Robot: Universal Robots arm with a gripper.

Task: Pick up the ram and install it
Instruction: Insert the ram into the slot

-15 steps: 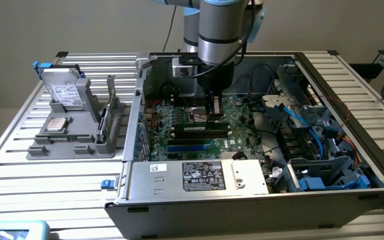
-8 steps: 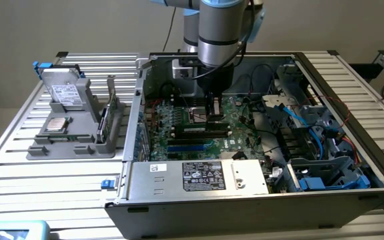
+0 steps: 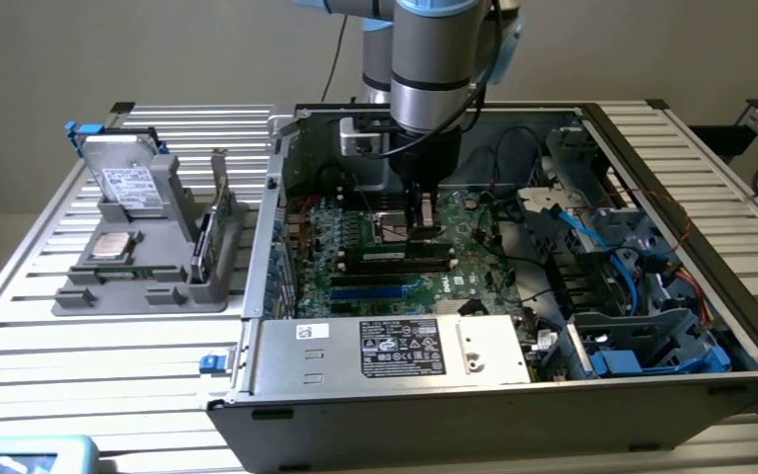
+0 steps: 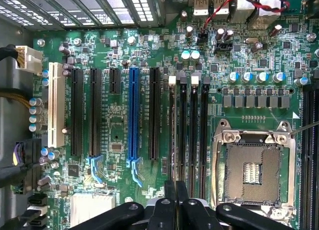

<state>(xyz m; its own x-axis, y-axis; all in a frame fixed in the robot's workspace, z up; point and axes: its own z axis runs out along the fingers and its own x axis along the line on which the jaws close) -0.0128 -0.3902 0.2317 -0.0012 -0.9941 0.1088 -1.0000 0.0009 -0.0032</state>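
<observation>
- In the exterior view, soft even light, seemingly from overhead, leaves the pale slatted table (image 3: 37, 326) bright without harsh glare.
- Inside the computer case (image 3: 485, 425), the motherboard (image 3: 465, 212) is dimmer, shaded by the walls and the arm (image 3: 438, 59).
- In the wrist view, the board is evenly lit; the CPU socket (image 4: 254, 172) frame glints.
- The black gripper (image 4: 175, 190) shows almost as a silhouette.

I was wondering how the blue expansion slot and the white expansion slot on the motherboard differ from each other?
The blue slot is slim; the white slot is clearly wider. The blue slot sits between black slots mid-board, while the white slot lies outermost, at the board's edge. The blue slot ends in a pale blue latch; the white slot has none. Both are empty and run parallel on the green motherboard.
</observation>
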